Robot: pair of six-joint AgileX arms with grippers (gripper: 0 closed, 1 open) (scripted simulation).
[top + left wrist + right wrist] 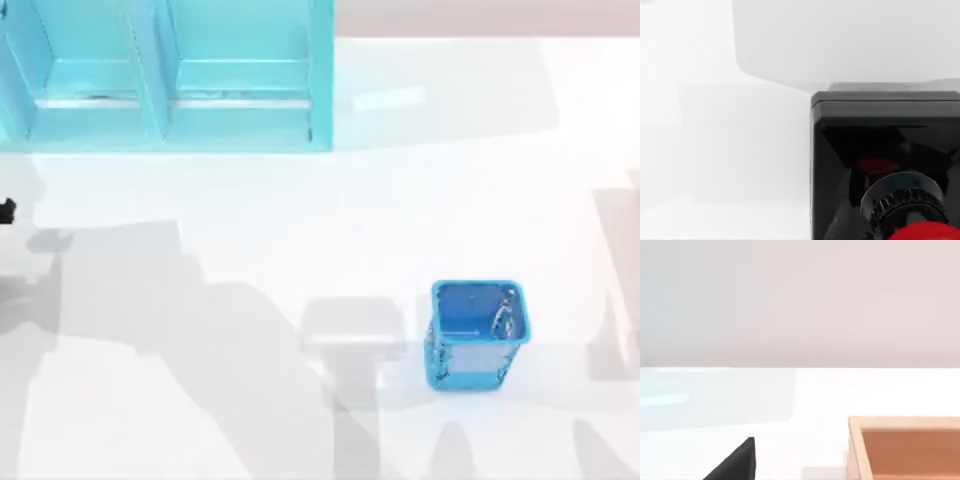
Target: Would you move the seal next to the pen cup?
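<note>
Top view: the blue pen cup (477,334) is seen standing upright on the white table (300,230), toward the lower right, and a light-blue shelf unit (165,75) is placed at the upper left. A small black part is noticed at the left edge. In the left wrist view the seal (885,165) is shown very close, its black block and red knob visible. A wooden box (905,447) is shown in the right wrist view. How wide the grippers are cannot be told.
</note>
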